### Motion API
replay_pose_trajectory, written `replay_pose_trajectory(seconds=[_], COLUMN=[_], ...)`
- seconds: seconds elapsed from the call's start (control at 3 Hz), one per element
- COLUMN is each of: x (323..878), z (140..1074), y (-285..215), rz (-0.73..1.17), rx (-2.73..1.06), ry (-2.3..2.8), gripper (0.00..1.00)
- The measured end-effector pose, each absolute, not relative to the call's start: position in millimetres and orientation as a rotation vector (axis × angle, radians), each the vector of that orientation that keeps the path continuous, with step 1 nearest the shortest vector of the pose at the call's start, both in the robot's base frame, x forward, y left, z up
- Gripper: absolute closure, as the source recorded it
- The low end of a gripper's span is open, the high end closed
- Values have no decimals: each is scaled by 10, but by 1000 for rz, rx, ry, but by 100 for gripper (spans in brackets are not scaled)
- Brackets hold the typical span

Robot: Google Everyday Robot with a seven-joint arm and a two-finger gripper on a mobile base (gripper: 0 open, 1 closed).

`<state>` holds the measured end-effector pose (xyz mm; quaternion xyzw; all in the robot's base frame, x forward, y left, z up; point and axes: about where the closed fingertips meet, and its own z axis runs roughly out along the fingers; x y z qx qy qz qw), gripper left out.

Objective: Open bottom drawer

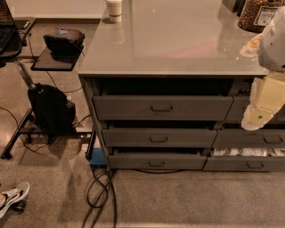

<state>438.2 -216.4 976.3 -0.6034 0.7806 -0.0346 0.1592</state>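
The bottom drawer [156, 161] is the lowest of three dark-grey drawers in the left stack under the grey countertop [169, 40]. Its small rectangular handle [156, 164] is centred on its front. It stands out slightly, with a thin dark gap above its front. The two taller drawers [162, 108] above it also stand slightly out. My gripper [257, 118] is at the cream end of my arm at the right edge, in front of the right stack's upper drawers, far right of and above the bottom drawer's handle, touching nothing that I can see.
A right-stack drawer [247, 152] holds white items. A paper cup [114, 10] and a jar [258, 13] stand on the countertop. A black backpack [50, 109], cables [100, 187] and a person's shoe [13, 196] are on the floor at left.
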Motion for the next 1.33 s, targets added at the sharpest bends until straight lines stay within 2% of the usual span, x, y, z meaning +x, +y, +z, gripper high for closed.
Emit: replay_pose_trajectory(seconds=[0.67, 1.0, 1.33], x=[4321, 4259, 4238], z=[9512, 8716, 7599], y=[-2064, -1853, -1534], rz=[-80, 88, 353], rx=[-1798, -1882, -1875], ry=[2182, 2090, 2067], gripper=[0, 0, 0])
